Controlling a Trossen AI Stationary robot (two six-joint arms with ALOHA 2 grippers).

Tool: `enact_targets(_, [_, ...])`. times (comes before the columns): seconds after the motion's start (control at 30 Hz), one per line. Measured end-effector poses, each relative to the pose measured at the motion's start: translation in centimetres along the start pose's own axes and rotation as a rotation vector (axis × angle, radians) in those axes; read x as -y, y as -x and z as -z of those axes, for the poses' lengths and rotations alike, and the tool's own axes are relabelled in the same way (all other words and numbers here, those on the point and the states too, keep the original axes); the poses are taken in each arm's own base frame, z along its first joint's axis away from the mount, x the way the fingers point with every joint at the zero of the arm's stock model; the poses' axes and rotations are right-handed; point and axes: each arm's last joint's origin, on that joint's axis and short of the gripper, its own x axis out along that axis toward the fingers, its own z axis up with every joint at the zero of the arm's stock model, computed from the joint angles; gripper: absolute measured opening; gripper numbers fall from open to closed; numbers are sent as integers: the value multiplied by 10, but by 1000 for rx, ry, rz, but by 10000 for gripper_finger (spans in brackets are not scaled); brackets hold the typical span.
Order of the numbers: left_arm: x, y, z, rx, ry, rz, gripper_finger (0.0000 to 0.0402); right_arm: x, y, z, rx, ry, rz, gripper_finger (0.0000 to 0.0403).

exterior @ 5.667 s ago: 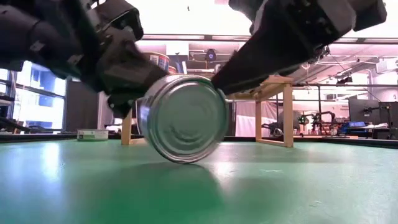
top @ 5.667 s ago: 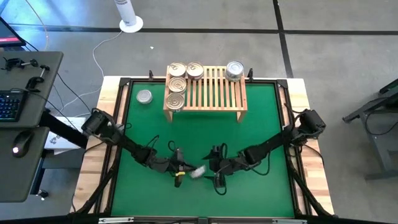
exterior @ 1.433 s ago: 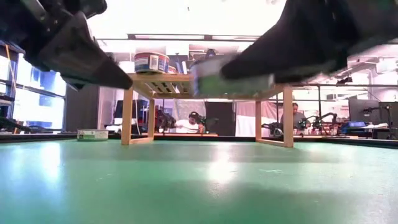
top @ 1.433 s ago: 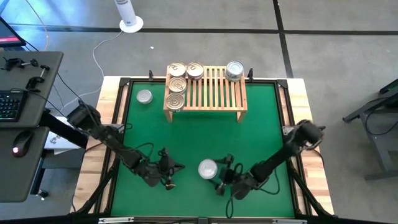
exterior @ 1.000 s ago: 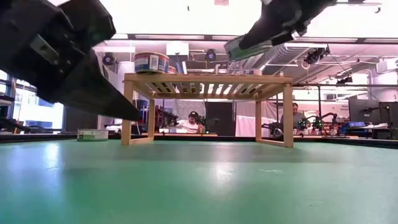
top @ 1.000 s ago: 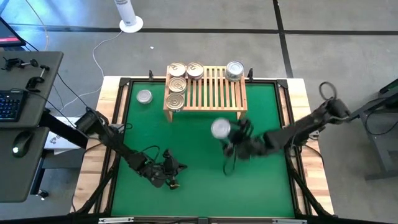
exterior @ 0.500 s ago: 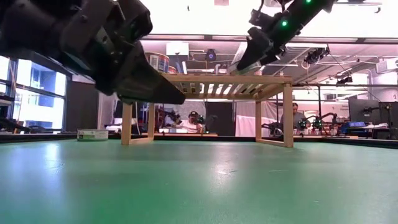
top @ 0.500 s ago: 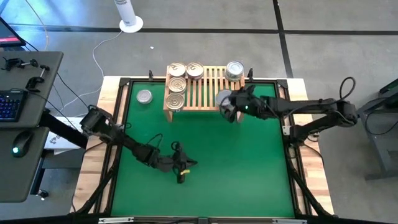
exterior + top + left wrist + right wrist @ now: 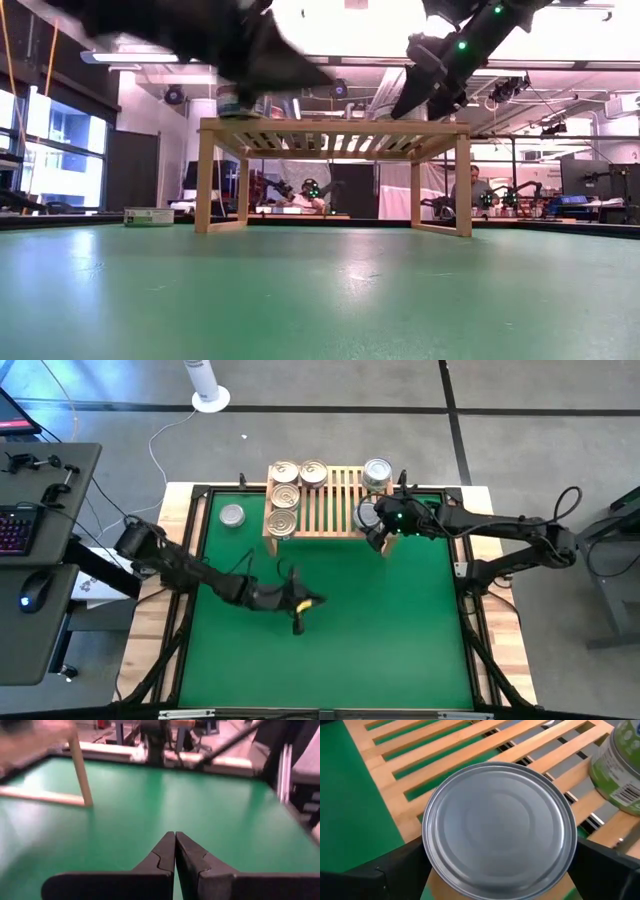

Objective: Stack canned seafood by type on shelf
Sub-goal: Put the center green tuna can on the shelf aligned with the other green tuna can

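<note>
The shelf [image 9: 335, 500] stands at the mat's far edge. Three gold-tan tins [image 9: 284, 495] sit on its left part along with a fourth, and a silver tin [image 9: 377, 472] sits at its far right corner. My right gripper [image 9: 372, 520] holds another silver tin [image 9: 500, 837] over the shelf's near right part. In the right wrist view a green-labelled tin [image 9: 620, 765] stands on the slats beyond it. My left gripper [image 9: 175, 852] is shut on nothing above the middle of the mat [image 9: 302, 610]. My right gripper pinches the silver tin by opposite sides of its round wall [image 9: 427, 847], one dark finger [image 9: 375, 870] on each side. The fingers slant down at it from the table's right. The tin sits level, flat top up, over the slats; whether it rests on them I cannot tell.
One more silver tin [image 9: 232, 515] lies on the green mat left of the shelf. The mat's near half [image 9: 400, 630] is bare. A black frame edges the mat. People sit in the room behind the table, seen under the shelf [image 9: 330, 128] in the low view.
My right gripper has carried the silver tin from over the mat's middle toward the far edge, up over the shelf's near right part, the tin turning on the way. My left gripper, still shut, has risen and gone toward the table's right and far side.
</note>
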Motion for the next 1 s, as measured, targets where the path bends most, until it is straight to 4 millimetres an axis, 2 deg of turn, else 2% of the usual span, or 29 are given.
enact_targets(0.2, [-38, -22, -73, -80, -50, -45, 0, 4, 12, 1, 16, 28, 20, 398])
enact_targets(0.3, [-69, -41, -108, -94, -105, -88, 0, 4, 12, 1, 21, 27, 27, 399])
enact_targets(0.43, [-116, -65, -137, -125, -127, -119, 0, 4, 11, 0, 25, 26, 27, 399])
enact_targets(0.53, [-145, -80, -148, -118, -127, -124, 0, 4, 11, -1, 31, 27, 26, 399])
enact_targets(0.7, [-184, -106, -147, -140, -86, -93, 0, 3, 8, 0, 34, 58, 20, 399])
enact_targets(0.83, [-202, -126, -145, -167, -33, -82, 0, 3, 3, -1, 36, 84, 7, 399])
enact_targets(1.0, [-212, -136, -144, -227, -7, -87, 0, 3, 5, -2, 48, 92, 15, 399])
